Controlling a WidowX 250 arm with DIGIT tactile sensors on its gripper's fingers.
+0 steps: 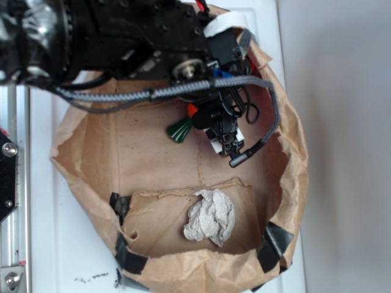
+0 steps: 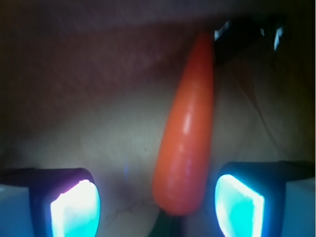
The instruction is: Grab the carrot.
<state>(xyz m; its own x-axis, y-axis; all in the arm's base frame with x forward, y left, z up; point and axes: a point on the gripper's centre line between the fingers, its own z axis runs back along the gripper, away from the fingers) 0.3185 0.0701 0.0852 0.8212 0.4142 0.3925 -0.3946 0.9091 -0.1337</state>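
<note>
Inspector A: How are the jaws standing?

Inspector B: The gripper point(image 2: 158, 202) is standing with its jaws apart, one pad either side of the carrot point(image 2: 186, 138), gaps showing on both sides, nearer the right pad.

Inspector A: And the carrot?

Inspector B: It is lying on the floor of the brown paper bag point(image 1: 91, 146), green stem point(image 1: 180, 130) sticking out left of the arm point(image 1: 140, 36). A crumpled paper ball point(image 1: 211, 218) is sitting well apart, near the bag's lower wall.

White tabletop point(image 1: 46, 244), pale grey floor point(image 1: 348, 122) beside, soft even light.
</note>
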